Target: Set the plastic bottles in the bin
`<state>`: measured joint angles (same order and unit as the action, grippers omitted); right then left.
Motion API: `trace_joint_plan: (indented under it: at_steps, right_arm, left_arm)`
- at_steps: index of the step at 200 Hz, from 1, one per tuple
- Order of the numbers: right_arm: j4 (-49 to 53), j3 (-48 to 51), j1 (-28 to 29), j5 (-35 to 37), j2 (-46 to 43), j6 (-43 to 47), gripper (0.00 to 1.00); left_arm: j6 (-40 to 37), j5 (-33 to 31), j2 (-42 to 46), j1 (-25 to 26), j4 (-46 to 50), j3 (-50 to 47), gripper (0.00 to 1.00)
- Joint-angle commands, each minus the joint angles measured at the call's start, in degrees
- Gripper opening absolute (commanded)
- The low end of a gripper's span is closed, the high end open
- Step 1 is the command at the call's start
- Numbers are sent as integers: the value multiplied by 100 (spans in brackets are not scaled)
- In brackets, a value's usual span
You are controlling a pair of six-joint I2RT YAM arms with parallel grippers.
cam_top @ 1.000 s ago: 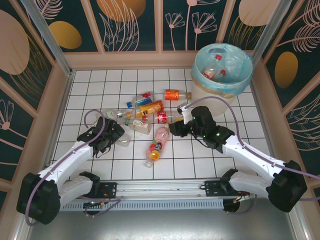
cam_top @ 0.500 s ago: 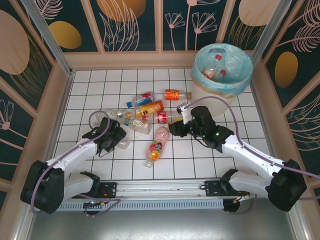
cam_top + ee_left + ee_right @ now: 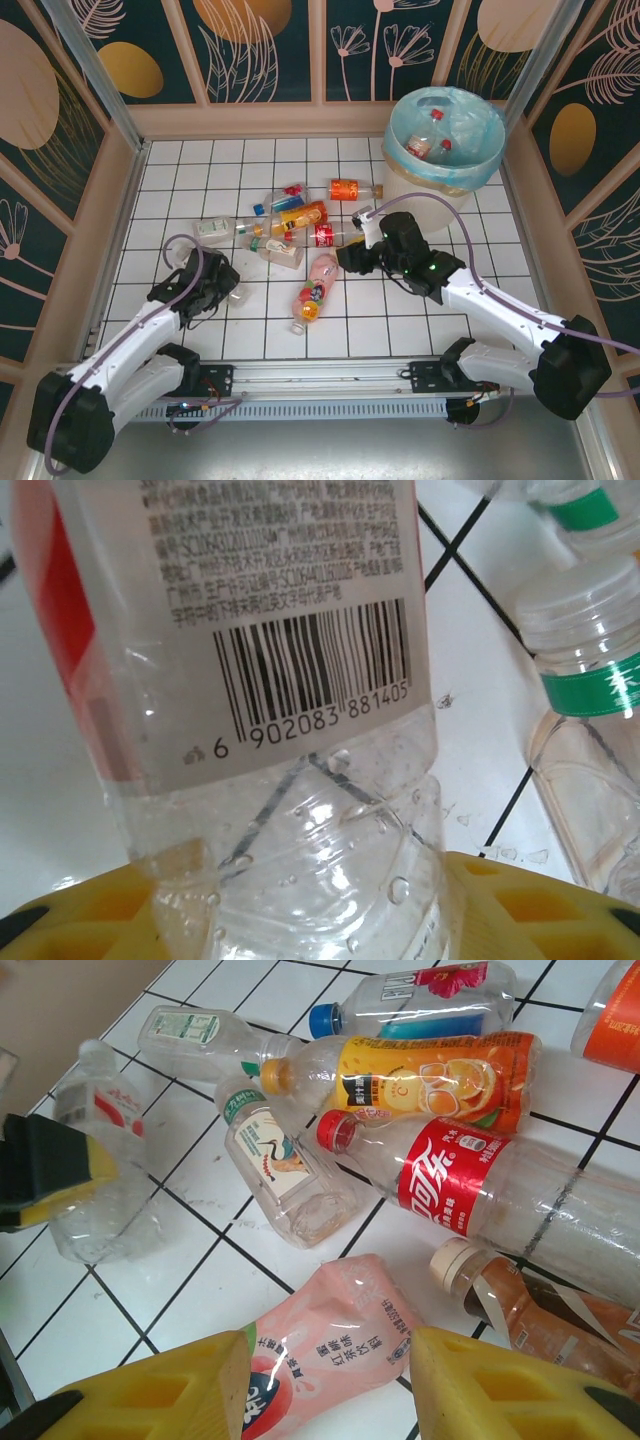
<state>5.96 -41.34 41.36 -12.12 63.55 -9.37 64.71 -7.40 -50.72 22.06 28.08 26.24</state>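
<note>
Near left of the tiled table (image 3: 180,170), left gripper (image 3: 224,290) is clamped on the clear bottle (image 3: 300,680). Its yellow pads (image 3: 545,905) press both sides of the lower body, barcode label toward the wrist camera. The bottle is low over the tiles, cannot tell if lifted. Just beside it on the right is a green-band bottle (image 3: 590,650) with a clear cap, not touching. Mid-table, right gripper (image 3: 348,258) hovers part open above one end of the pink bottle (image 3: 335,1345), which lies flat on the tiles. Crowding ahead of the right gripper: brown bottle (image 3: 520,1305) just beside the pink bottle, close to the right pad. Cola bottle (image 3: 470,1185) is just beyond, red cap pointing left. Orange-juice bottle (image 3: 430,1080) lies against the cola bottle, with blue-cap bottle (image 3: 410,1000) behind that. Crane-label bottle (image 3: 285,1175), green neck band, is left of the cola cap. This pile sits between the two grippers, toward the far side. Orange-label bottle (image 3: 350,189) lies apart, between the pile and the bin (image 3: 420,188). The bin stands upright in the far right corner, lined with a blue bag, well apart from both grippers. Red-capped bottles (image 3: 437,146) are already inside. The right arm stretches from near right toward centre, on the bin's side of the pile.
</note>
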Motion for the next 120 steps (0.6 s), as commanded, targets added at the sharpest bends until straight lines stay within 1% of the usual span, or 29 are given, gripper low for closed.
trace_joint_plan:
  at_steps: [1, 11, 23, 35, 48, 61, 66, 71, 83, 88, 97, 109, 120]
  right_arm:
    - [46, -139, 45, -19, -86, -30, 47]
    - [79, -195, 38, -18, -113, -32, 47]
    - [141, -293, 42, -18, -118, -22, 47]
    - [202, -456, 43, -36, -99, -5, 46]
    - [274, -716, 45, -53, -46, 27, 47]
    - [349, -1030, 37, -69, 21, 65, 47]
    - [373, -1180, 39, -58, 41, 76, 47]
    - [395, -1316, 44, -47, 59, 89, 47]
    - [438, -1643, 45, -52, 90, 128, 47]
    - [454, -1780, 42, -61, 88, 152, 46]
    - [520, -2025, 47, -44, 66, 232, 47]
    - [642, -2323, 38, 117, 3, 310, 47]
    - [745, -2547, 34, 326, -102, 362, 47]
  left_arm:
    - [-253, -598, 481, -27, 900, 641, 49]
    - [-516, -857, 704, -26, 1211, 1026, 45]
    - [-949, -1199, 884, -27, 1536, 1582, 43]
    - [-1580, -1474, 929, -27, 1705, 2193, 41]
    - [-2310, -1545, 835, -26, 1709, 2826, 39]
    - [-2945, -1393, 629, -18, 1598, 3390, 37]
    - [-3164, -1285, 531, -18, 1516, 3550, 33]
    - [-3342, -1157, 433, -20, 1452, 3687, 32]
    - [-3639, -760, 191, -9, 1252, 3921, 31]
    - [-3745, -608, 97, -3, 1163, 3992, 27]
    - [-3848, -426, -55, 53, 1002, 4099, 25]
    - [-4033, -327, -146, 282, 663, 4135, 25]
    - [-4293, -365, -174, 709, 248, 4069, 24]
